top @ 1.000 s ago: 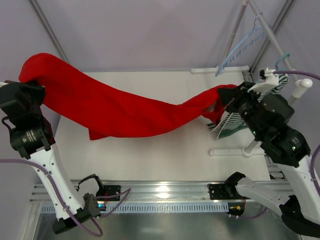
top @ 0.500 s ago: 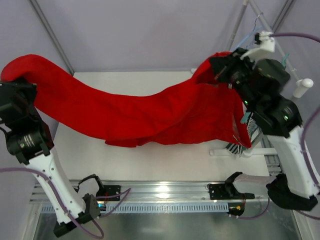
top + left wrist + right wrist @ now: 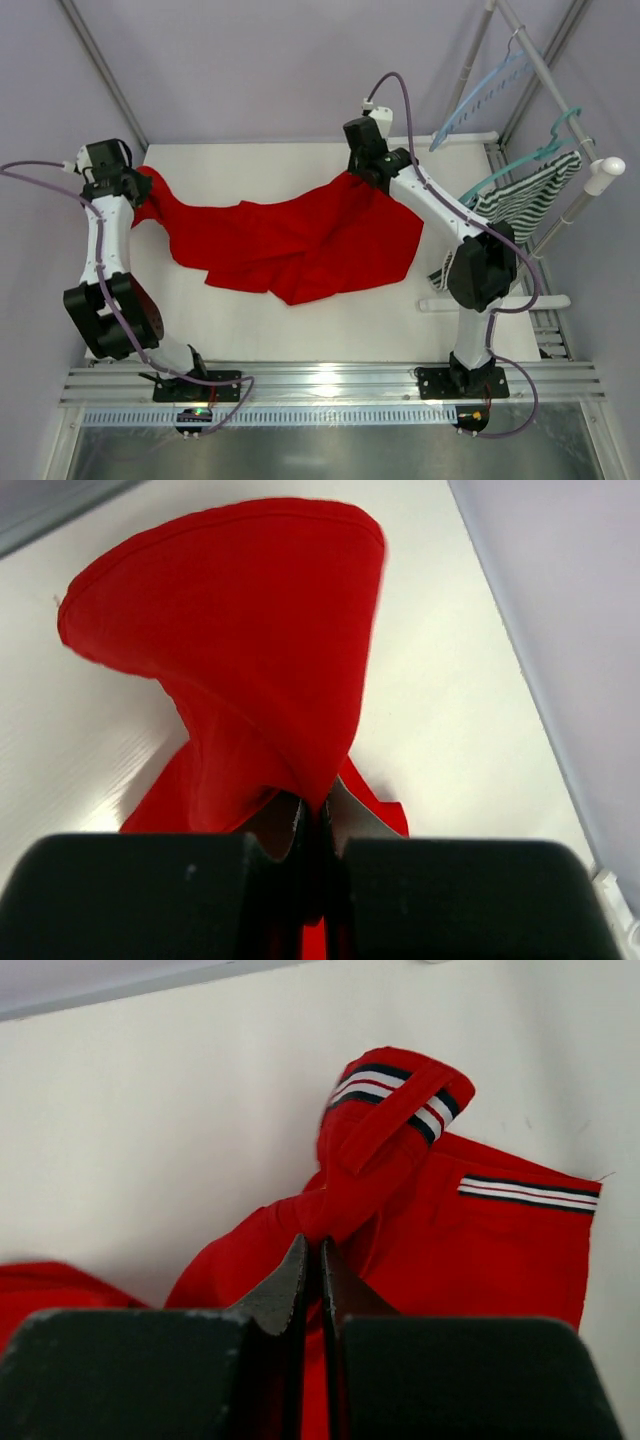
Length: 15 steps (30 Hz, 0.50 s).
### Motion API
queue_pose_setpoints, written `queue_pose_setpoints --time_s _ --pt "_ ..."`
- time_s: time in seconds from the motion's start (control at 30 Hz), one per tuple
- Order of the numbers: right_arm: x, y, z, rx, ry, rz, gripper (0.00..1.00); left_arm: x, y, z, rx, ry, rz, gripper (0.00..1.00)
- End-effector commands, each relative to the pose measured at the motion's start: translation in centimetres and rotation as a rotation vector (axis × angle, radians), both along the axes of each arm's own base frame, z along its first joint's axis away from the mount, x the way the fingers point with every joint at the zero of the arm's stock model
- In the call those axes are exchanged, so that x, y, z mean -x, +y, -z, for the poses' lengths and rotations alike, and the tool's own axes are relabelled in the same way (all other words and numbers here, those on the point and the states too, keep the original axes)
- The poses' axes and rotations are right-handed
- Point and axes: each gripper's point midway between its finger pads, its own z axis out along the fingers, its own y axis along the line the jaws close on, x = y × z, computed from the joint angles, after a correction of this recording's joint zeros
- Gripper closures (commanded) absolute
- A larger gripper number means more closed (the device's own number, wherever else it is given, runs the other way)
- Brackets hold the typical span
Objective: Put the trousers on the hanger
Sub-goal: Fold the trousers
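Spreading step: my left pincer (image 3: 318,815) and right pincer (image 3: 312,1260) each clamp the trousers (image 3: 300,240), seemingly leg-end and waistband; next, lay them on the table.

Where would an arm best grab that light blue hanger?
On the hanger, probably its wavy lower bar near the low end, coming from over the table: it hangs by its hook from the slanted rail and that end juts out toward the table, unobstructed.

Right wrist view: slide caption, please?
Right gripper pinches the bright red cloth trousers beside their striped waistband trim, above the white table.
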Motion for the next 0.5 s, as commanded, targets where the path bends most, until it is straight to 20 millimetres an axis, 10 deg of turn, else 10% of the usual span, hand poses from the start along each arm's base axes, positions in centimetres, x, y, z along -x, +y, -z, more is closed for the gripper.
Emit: queue_pose_setpoints --time_s 0.0,0.47 --pt "-3.1 -3.9 -5.4 -0.050 -0.183 0.199 0.96 -4.1 0.1 -2.6 -0.064 -0.134 0.050 1.00" --pt "-7.3 -10.8 -11.3 0.141 -0.360 0.532 0.96 -14.2 5.3 -3.2 -0.145 -0.224 0.003 1.00"
